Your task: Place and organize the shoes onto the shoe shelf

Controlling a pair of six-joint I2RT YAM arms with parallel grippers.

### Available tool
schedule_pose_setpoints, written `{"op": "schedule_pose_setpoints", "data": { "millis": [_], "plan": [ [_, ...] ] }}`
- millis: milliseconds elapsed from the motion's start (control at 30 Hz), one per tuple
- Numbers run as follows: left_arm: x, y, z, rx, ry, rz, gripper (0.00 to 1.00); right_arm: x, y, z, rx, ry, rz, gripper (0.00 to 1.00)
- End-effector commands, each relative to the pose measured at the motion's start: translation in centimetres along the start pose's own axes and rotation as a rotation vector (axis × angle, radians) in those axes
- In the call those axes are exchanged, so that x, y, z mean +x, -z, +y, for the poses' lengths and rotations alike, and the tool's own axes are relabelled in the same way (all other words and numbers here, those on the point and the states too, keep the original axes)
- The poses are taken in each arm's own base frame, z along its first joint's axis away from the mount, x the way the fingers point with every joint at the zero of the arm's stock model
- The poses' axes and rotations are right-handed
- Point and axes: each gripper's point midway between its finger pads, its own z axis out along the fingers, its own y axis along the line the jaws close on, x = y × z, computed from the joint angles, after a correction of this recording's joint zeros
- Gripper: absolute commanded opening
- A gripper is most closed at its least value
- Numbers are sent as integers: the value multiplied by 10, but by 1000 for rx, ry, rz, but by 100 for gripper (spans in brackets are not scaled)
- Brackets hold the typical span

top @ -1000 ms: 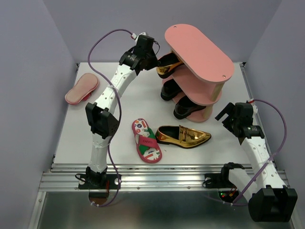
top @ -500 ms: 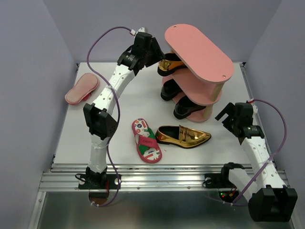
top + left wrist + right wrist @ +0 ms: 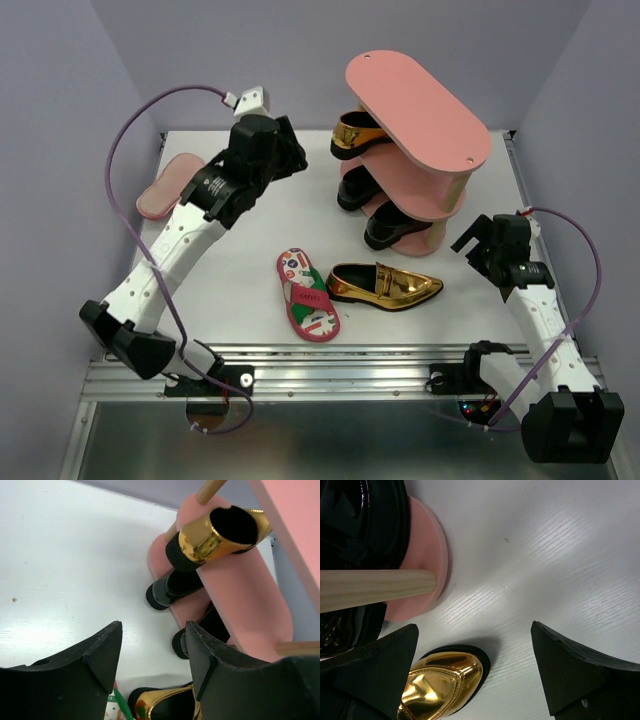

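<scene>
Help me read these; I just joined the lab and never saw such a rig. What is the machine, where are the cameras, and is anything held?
Two robot arms are bolted at the near edge of the table. One picture looks down from above and behind them; the other two come from cameras on the wrists, black fingers in view. The pink shoe shelf holds one gold loafer and two black loafers below its top board. On the table lie a second gold loafer, a printed flip-flop and, far left, another flip-flop. The left gripper and right gripper are open and hold nothing.
</scene>
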Motion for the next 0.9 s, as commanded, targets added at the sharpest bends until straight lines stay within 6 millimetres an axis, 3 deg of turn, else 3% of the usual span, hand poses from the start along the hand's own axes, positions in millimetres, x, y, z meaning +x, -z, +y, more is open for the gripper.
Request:
{"op": "schedule_pose_setpoints", "data": {
  "millis": [0,67,100,200,367,633,867],
  "plan": [
    [72,-2,39,-111,-130,109,64,-14,3,8,-23,10,-33,100],
    [113,1,34,-98,-137,193,77,-11,1,8,-21,8,-27,100],
    [141,1,41,-112,-154,253,79,-10,0,8,-21,8,-21,100],
    [196,4,36,-91,-172,354,85,-10,-1,9,-26,1,-19,100],
    [246,7,23,-41,-212,455,83,-10,0,9,-27,13,-24,100],
    [287,6,36,-90,-278,557,65,-7,0,6,-29,11,-24,100],
    [307,10,37,-101,-327,612,62,-7,1,7,-33,14,-24,100]
  ]
}}
